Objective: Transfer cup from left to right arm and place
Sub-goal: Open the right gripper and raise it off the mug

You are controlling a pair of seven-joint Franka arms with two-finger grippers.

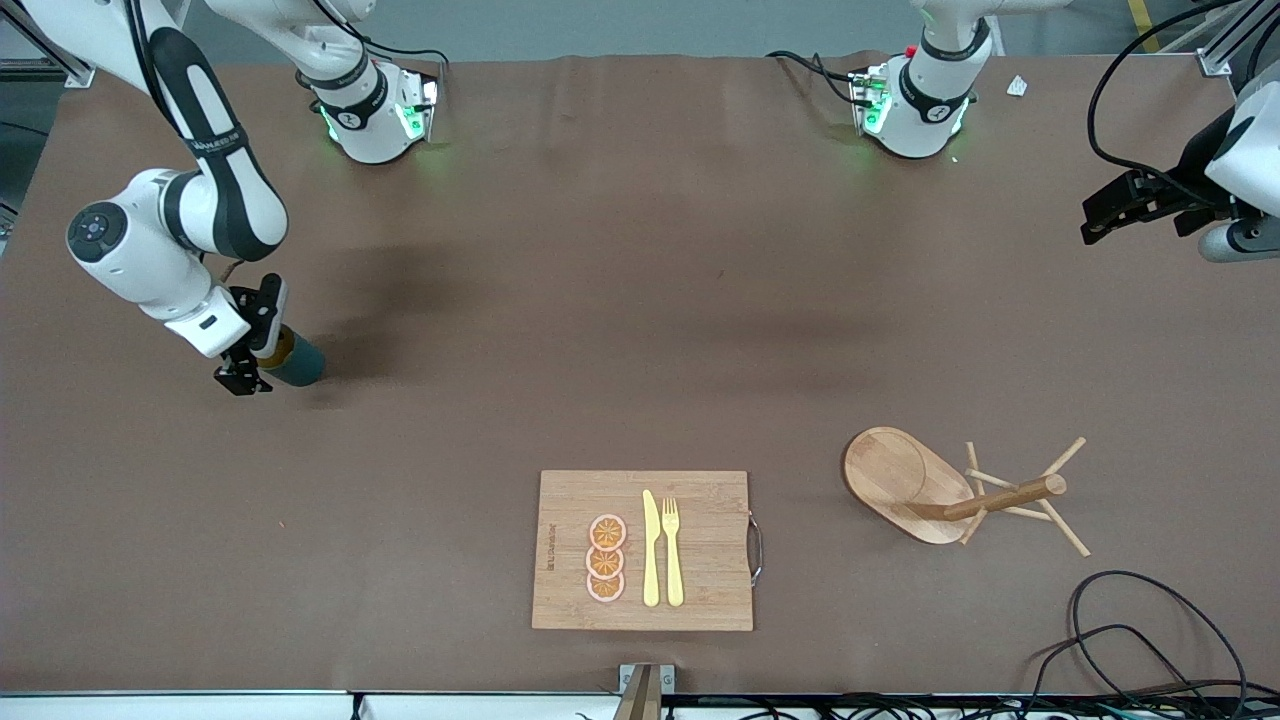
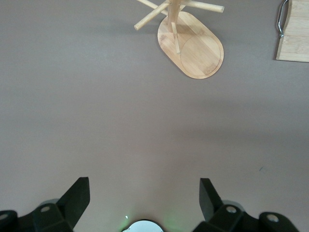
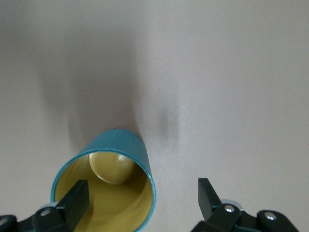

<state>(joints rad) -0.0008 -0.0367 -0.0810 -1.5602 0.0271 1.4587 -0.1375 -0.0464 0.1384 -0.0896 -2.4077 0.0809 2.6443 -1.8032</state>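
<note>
The teal cup (image 1: 298, 363) with its yellowish inside stands on the brown table near the right arm's end; no handle shows. In the right wrist view the cup (image 3: 120, 145) is seen from above, mouth toward the camera. My right gripper (image 1: 257, 348) (image 3: 142, 195) is open around the cup's rim. One finger (image 3: 76, 199) is over the cup's mouth and the other is outside its wall, neither pressing on it. My left gripper (image 1: 1105, 212) (image 2: 143, 193) waits open and empty above bare table at the left arm's end.
A wooden peg rack (image 1: 940, 490) (image 2: 193, 43) stands upright toward the left arm's end. Nearer the front camera is a wooden cutting board (image 1: 700, 560) (image 2: 294, 41) with orange slices (image 1: 606, 558), a yellow knife and a fork. Black cables (image 1: 1150, 630) lie at the front corner.
</note>
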